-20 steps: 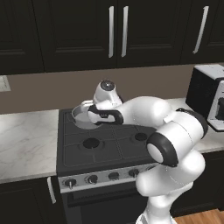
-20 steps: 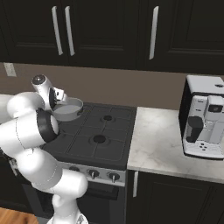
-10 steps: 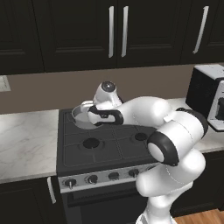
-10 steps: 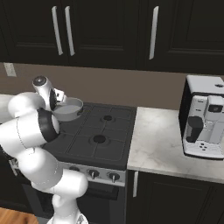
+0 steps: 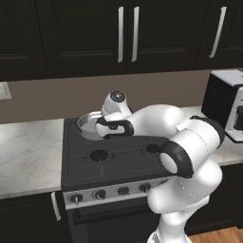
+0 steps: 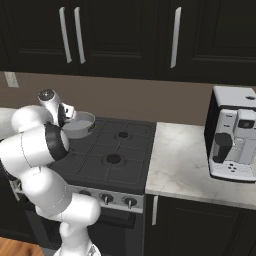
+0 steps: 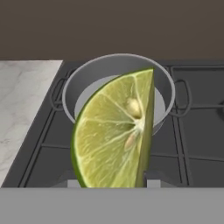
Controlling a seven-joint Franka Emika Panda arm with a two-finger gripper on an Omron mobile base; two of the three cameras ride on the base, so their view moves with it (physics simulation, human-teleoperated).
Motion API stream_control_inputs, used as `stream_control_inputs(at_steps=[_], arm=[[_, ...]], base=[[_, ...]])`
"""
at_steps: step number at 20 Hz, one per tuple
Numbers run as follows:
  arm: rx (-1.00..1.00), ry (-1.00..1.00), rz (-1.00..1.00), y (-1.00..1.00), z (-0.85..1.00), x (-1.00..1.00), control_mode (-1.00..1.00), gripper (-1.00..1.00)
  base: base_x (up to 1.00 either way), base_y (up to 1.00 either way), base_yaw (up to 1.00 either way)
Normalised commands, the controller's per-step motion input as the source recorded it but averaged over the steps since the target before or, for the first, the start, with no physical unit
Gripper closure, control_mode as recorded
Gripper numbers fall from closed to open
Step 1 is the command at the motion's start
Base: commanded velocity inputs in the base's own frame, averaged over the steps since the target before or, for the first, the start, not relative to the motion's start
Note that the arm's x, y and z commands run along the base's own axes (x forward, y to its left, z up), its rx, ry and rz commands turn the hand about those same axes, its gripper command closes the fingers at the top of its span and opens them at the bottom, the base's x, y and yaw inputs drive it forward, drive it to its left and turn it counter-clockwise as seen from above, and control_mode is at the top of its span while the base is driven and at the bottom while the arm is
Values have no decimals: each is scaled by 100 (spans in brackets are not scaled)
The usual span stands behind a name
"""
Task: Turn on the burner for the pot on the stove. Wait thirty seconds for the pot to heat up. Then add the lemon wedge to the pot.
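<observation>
lemon wedge (image 7: pixel 118 131): fills the middle of the hand view, pinched in the gripper (image 7: pixel 109 181) | pot (image 7: pixel 118 70): just behind it, on the stove (image 5: pixel 114 159), back left burner | left to do: drop the wedge in; burner on or off, cannot tell | versus a second ago: arm has hardly moved.

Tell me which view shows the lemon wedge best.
The hand view: the lemon wedge looms large there, cut face and seeds plain, held in front of the pot. In both base views the arm's wrist sits over the pot and the wedge cannot be made out.
</observation>
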Motion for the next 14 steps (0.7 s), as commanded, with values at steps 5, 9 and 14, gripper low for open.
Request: stream_control_inputs(at_steps=[5, 9, 14], arm=[[0, 0, 0, 0, -1, 16, -100, 100], [0, 0, 0, 0, -2, 28, -100, 100], [0, 0, 0, 3, -1, 26, -100, 100]], base=[[0, 0, 0], [0, 0, 0], [0, 0, 0]])
